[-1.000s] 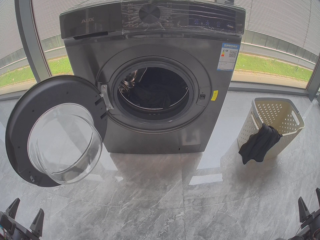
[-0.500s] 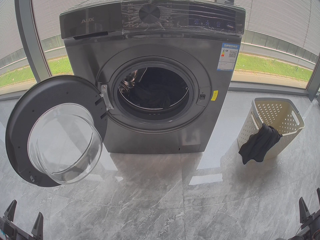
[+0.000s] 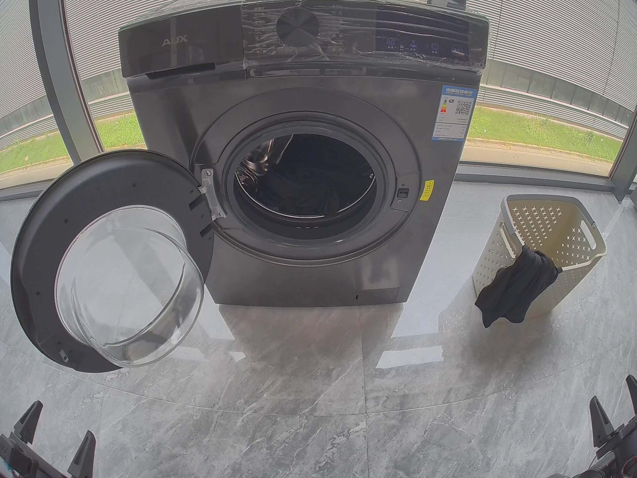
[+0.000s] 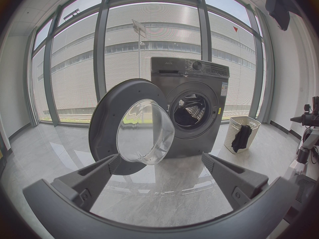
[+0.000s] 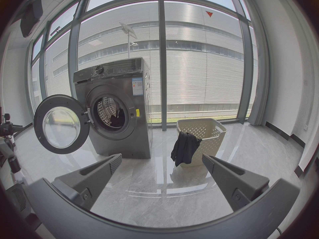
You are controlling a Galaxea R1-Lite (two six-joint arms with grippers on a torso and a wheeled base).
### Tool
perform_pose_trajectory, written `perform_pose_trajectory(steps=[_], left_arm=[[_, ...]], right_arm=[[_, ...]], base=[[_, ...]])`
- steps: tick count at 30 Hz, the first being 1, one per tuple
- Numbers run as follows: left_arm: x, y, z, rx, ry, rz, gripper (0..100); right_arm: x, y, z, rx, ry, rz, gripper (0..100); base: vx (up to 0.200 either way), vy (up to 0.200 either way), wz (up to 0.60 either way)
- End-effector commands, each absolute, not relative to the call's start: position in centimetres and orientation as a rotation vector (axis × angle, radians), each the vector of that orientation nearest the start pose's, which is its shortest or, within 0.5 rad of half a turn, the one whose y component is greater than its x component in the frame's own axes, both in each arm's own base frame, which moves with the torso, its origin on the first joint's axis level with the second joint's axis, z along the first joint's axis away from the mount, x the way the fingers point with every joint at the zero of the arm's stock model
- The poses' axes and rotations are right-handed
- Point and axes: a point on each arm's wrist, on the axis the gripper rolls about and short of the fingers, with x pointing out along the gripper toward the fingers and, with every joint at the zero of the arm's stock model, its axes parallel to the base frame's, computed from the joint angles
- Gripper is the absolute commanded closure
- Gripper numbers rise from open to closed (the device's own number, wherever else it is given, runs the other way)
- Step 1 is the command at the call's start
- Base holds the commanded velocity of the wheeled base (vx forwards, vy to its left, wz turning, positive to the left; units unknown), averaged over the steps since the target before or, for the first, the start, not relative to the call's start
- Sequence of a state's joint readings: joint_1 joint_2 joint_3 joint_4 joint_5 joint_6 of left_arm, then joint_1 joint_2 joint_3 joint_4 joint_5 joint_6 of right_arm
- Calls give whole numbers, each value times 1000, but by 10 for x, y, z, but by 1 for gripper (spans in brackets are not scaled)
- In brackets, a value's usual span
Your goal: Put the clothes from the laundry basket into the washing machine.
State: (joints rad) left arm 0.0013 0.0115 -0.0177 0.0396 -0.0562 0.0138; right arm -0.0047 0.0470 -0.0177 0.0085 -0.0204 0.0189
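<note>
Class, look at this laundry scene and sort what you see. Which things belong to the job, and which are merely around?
Belongs to the job:
washing machine
open door
laundry basket
dark garment draped over the basket's rim
left gripper and right gripper, both open

Merely around:
windows
grass outside
marble floor

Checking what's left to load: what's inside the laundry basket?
A dark garment hangs over the near rim of the laundry basket, mostly outside. The far inner walls look bare; the bottom is hidden behind that rim.
</note>
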Motion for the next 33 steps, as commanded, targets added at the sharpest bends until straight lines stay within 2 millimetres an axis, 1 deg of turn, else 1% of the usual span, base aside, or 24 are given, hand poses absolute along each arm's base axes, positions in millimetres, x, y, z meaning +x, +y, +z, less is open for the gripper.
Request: perform_pose_trajectory(steps=[1, 33], left_arm=[[-23, -1, 72, 13, 38, -54, 0], [-23, -1, 71, 23, 39, -50, 0]], right_arm=[[-21, 0, 76, 20, 24, -43, 0], [-22, 0, 76, 9, 8, -35, 0]], base=[[0, -200, 0], [0, -200, 0]])
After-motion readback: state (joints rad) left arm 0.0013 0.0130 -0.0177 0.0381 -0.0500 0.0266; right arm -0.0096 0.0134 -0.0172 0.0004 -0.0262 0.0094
